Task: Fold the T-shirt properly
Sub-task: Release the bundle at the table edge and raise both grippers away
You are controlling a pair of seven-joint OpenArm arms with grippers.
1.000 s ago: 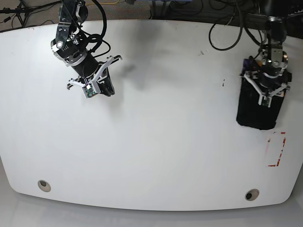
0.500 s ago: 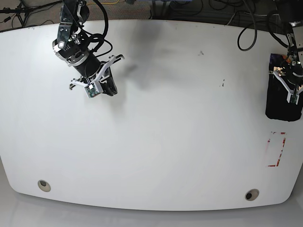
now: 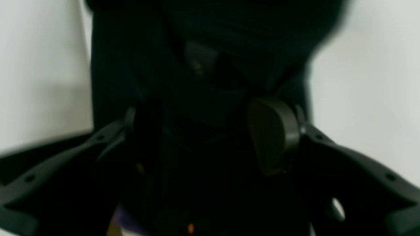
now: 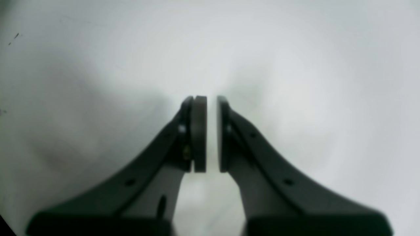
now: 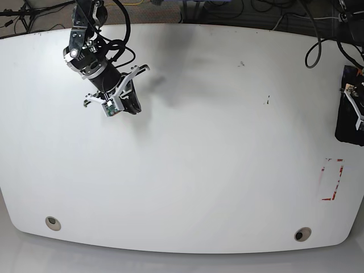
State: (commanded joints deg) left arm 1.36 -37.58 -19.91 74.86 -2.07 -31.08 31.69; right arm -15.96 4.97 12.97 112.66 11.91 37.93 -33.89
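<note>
Left pincer seemingly open over the dark T-shirt (no lettering legible); right pincer nearly clenched, empty.

Our two arms sit far apart, at opposite ends of the table.

Our right gripper hovers near the far left corner, pads nearly closed on nothing. Our left gripper hangs at the right edge, open over black cloth.
</note>
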